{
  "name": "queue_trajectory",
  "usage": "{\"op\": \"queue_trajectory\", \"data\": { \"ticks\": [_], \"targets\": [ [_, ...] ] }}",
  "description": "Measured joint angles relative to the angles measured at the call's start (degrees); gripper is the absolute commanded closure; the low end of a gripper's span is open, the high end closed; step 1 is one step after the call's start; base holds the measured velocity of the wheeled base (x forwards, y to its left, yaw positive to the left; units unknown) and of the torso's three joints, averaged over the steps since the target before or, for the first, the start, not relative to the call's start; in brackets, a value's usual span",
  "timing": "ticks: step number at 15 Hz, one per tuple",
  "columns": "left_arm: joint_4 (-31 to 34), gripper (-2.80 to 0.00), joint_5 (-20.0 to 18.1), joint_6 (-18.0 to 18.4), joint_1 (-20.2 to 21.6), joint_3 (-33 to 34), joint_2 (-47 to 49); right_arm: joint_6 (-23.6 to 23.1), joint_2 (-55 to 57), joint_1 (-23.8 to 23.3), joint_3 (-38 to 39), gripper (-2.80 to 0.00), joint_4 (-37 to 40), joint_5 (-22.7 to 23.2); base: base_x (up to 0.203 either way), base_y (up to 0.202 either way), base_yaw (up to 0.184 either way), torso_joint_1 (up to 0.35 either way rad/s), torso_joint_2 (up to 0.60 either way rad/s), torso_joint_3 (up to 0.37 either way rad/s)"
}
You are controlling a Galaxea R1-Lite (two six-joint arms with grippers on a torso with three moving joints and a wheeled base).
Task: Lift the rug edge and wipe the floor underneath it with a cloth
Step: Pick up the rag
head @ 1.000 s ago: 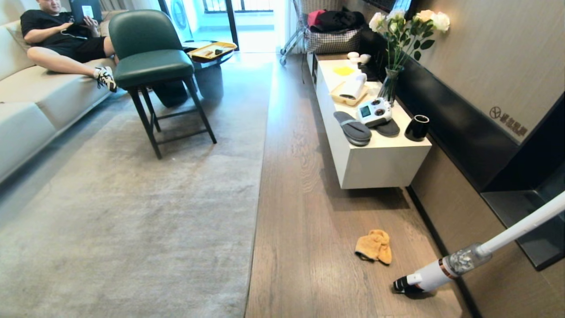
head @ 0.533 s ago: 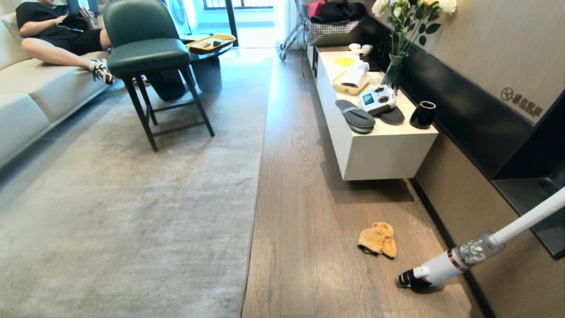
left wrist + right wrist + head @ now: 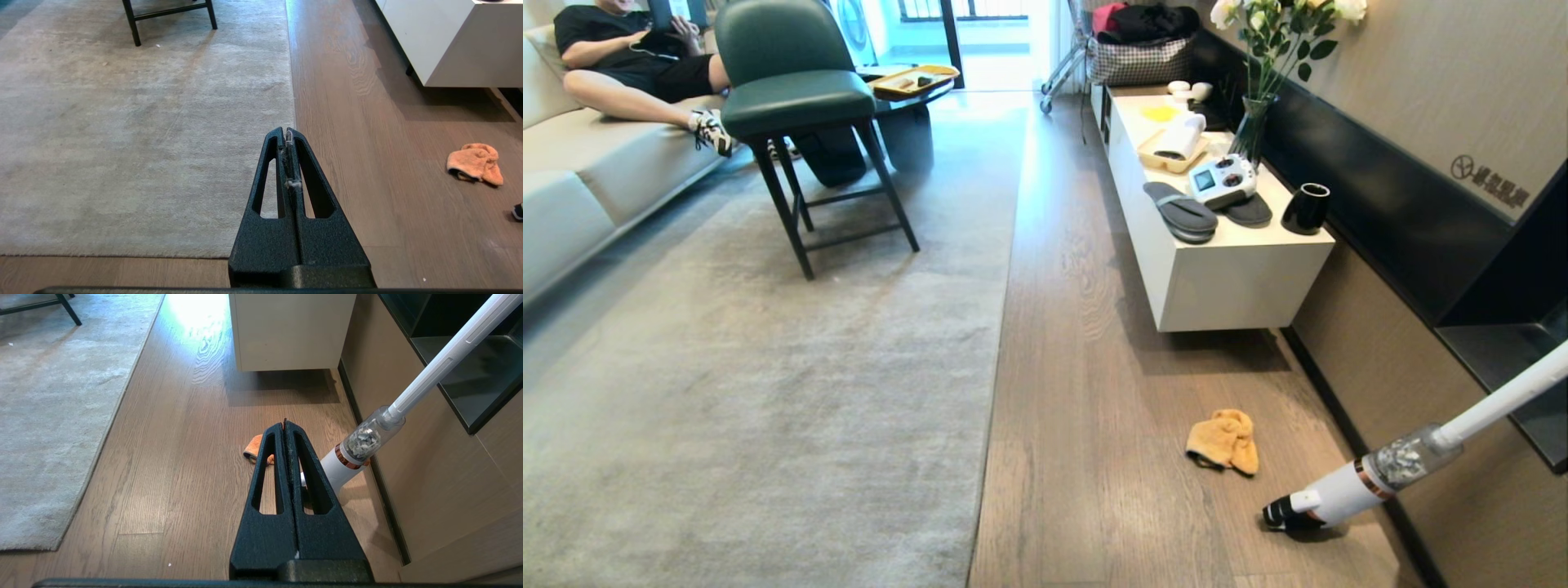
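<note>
Nearest, each wrist view shows its own hand, and neither shows in the head view. The left hand (image 3: 286, 132) hangs above the rug edge (image 3: 292, 81) with its fingers pressed flat together, gripping nothing, a wisp of lint caught between them. The right hand (image 3: 284, 424) is closed the same way, empty, above the floor (image 3: 184, 457).

The cloth (image 3: 1223, 441) lies crumpled on the bare floor, well apart from the rug edge and near the foot of a white stick vacuum (image 3: 1347, 494) leaning against the wall. The right wrist view shows the rug's near corner lying flat on the planks; the right wrist view mostly hides the cloth behind its own fingers but shows grey debris in the vacuum's clear dust cup.

Farther on, a white cabinet (image 3: 1233, 286) carries a black cup (image 3: 1305, 209) at its near right corner, grey slippers (image 3: 1181, 214), a white remote controller (image 3: 1222, 181), a yellow tray (image 3: 1172, 155) holding a white bottle on its side, and a glass vase of white roses (image 3: 1252, 122). On the rug stands a green chair (image 3: 792, 90). Beyond it a yellow tray (image 3: 915, 79) sits on a low dark table, and a person (image 3: 629, 65) reclines on a pale sofa (image 3: 572, 188). A checked basket (image 3: 1139, 57) heaped with dark clothes stands at the far end.
</note>
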Motion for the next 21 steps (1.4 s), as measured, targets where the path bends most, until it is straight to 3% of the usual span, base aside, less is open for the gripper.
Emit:
{"op": "queue_trajectory", "data": {
  "ticks": [21],
  "targets": [
    [-0.07, 0.0, -0.07, -0.04, 0.0, -0.02, 0.0, 1.18, 0.0, 0.02, 0.0, 0.0, -0.02, -0.3, 0.0, 0.0, 0.0, 0.009, 0.02, 0.018]
  ]
}}
